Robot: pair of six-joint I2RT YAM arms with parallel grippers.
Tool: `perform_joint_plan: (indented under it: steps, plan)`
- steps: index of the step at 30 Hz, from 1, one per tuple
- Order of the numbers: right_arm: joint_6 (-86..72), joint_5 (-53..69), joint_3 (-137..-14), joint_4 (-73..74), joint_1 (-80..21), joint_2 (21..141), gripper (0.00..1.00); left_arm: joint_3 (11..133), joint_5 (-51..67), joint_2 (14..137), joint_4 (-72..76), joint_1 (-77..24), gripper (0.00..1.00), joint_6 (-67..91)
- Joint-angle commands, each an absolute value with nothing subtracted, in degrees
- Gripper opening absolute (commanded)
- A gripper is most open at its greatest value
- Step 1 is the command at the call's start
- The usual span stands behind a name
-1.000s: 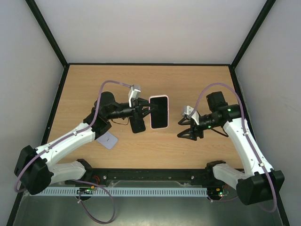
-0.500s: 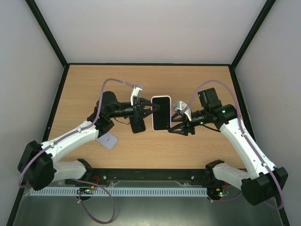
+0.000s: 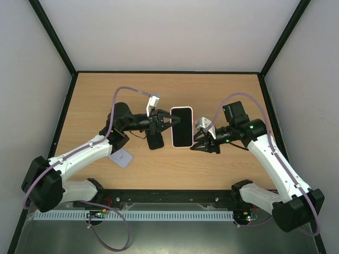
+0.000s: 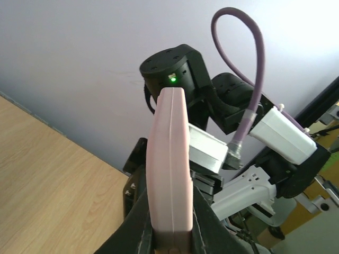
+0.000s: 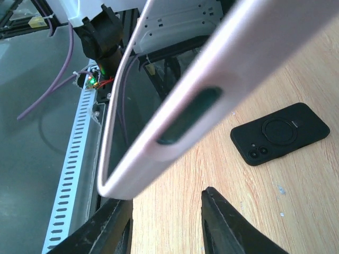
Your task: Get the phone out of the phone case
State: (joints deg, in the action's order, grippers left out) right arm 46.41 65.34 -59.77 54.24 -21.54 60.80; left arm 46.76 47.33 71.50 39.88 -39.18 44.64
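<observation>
Phone [image 3: 181, 128] and its pink case [image 4: 169, 164] hang in the air over the middle of the table [image 3: 106, 95], screen up in the top view. The left gripper [image 3: 167, 120] is clamped on the case's left long edge. The right gripper [image 3: 197, 144] sits just beside the opposite edge with its fingers [image 5: 222, 225] spread apart, gripping nothing.

The step in hand looks like getting a second hold so the two can be parted. I would bring the right fingers onto the rim near a lower corner and peel the soft lip back there, not squeeze across the whole body. Squeezing across would pinch phone and case together. The left grip should hold firm on the case only. If a finger overlaps the glass, the phone probably cannot slide free.

A black case [image 5: 280, 132] with a ring and two lens holes lies flat on the table. No brand, label or writing is readable on anything.
</observation>
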Motion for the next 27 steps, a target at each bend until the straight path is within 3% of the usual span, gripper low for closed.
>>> perform_joint_plan:
  steps: [1, 6, 10, 14, 21, 27]
  plan:
    - [47.6, 65.2, -58.7, 54.5, -21.9, 59.6, 0.34, 46.8, 49.8, 70.6, 46.2, -39.0, 0.03, 47.8]
    - [46.7, 67.5, -59.1, 54.2, -21.9, 59.7, 0.37, 46.0, 49.5, 69.5, 44.4, -39.1, 0.03, 46.6]
    - [49.4, 68.9, -60.5, 58.5, -21.9, 59.5, 0.59, 46.2, 48.7, 68.4, 40.3, -38.9, 0.03, 42.1]
    - [43.7, 71.9, -59.7, 56.9, -21.9, 59.3, 0.65, 45.8, 49.7, 69.5, 42.4, -38.8, 0.03, 41.8]
    - [42.8, 72.1, -57.6, 55.3, -21.9, 58.7, 0.43, 44.9, 50.9, 71.3, 47.1, -38.8, 0.03, 44.2]
    - [46.2, 71.1, -56.9, 56.3, -21.9, 58.6, 0.30, 45.7, 52.2, 71.9, 47.0, -38.8, 0.03, 45.6]
